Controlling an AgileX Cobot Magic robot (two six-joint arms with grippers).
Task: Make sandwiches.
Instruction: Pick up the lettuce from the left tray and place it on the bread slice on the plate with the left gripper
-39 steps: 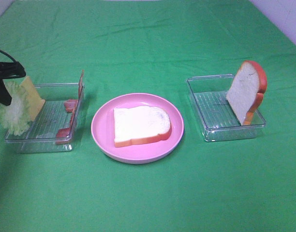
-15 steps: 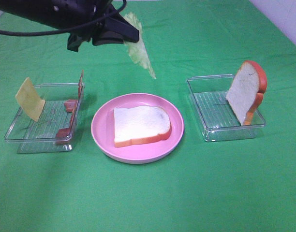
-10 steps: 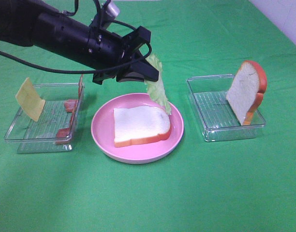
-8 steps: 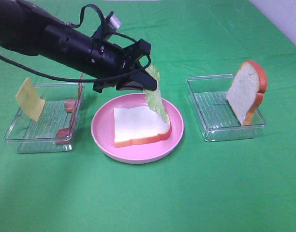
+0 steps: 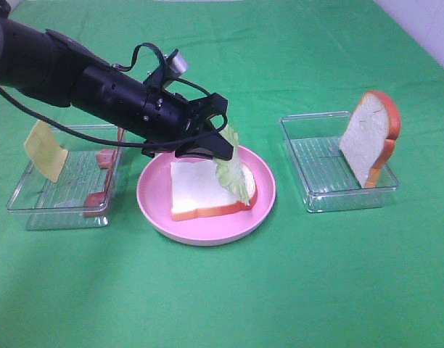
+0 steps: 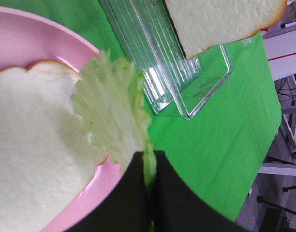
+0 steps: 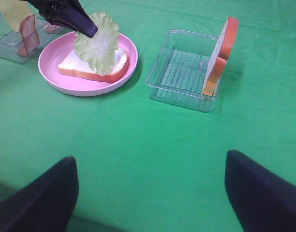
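Okay, the left fingers (image 6: 137, 166) are clamped together on the top edge of the lettuce (image 5: 233, 163), with the leaf pinched in the slit between them. The leaf hangs down from the fingertips, tilted. Its lower end lies over the crust end of the flat bread slice (image 5: 200, 185); it looks like contact, but I can't fully confirm. That slice lies directly below the left fingers, flat on the pink plate (image 5: 207, 236), white face up, orange-red crust around it.

Behind the left fingers, back along the arm, sits a clear tray (image 5: 62, 212), just beside the plate but not touching it. The bacon strips (image 5: 99, 199) are at the tray wall nearest the fingers; one stands on edge against that wall, and the arm partly covers the rest. The cheese (image 5: 46, 150) leans tilted at the wall farthest from the fingers.

Ahead of the left fingertips, past the plate and apart from it, is the other tray (image 5: 316, 197). The second bread slice (image 5: 371, 141) stands upright in it, at the side farthest from the fingers.

The right fingers (image 7: 41, 198) are spread wide, holding nothing, over bare green counter (image 5: 222, 304). They are well apart from everything; the plate and both trays lie out ahead of them.
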